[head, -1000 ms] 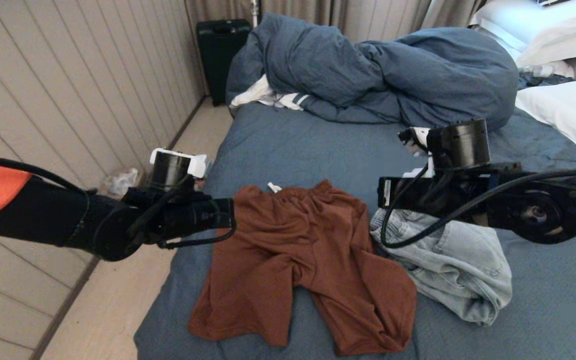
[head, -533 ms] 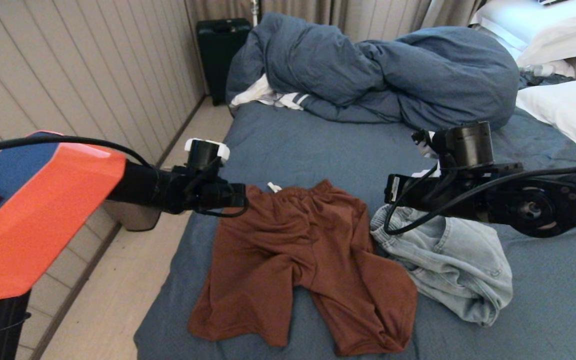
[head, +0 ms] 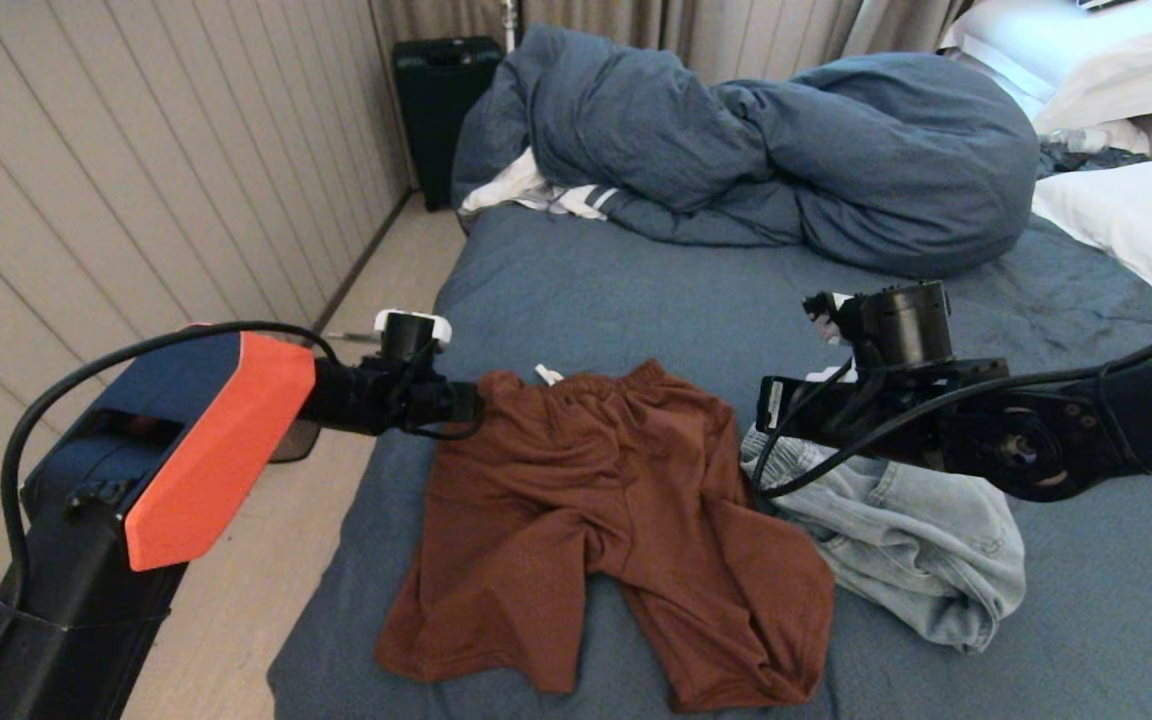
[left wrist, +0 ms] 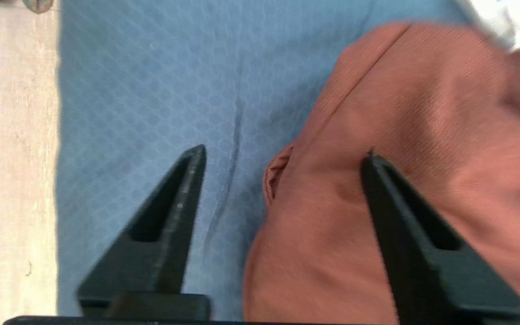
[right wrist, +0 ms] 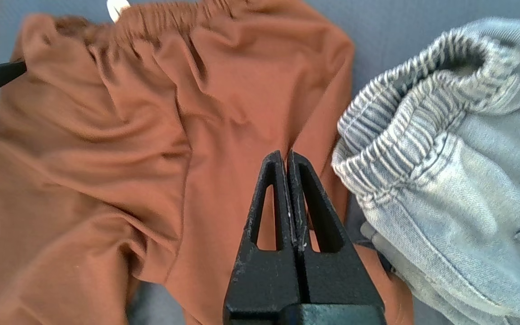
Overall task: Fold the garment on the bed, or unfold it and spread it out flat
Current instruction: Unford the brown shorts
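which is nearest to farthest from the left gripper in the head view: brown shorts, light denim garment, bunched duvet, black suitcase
From the left gripper, open at the bed's left edge:
1. brown shorts, right at the gripper, by their waistband corner
2. light denim garment, beyond the shorts, under the right arm
3. bunched duvet, at the far end of the bed
4. black suitcase, on the floor by the far wall
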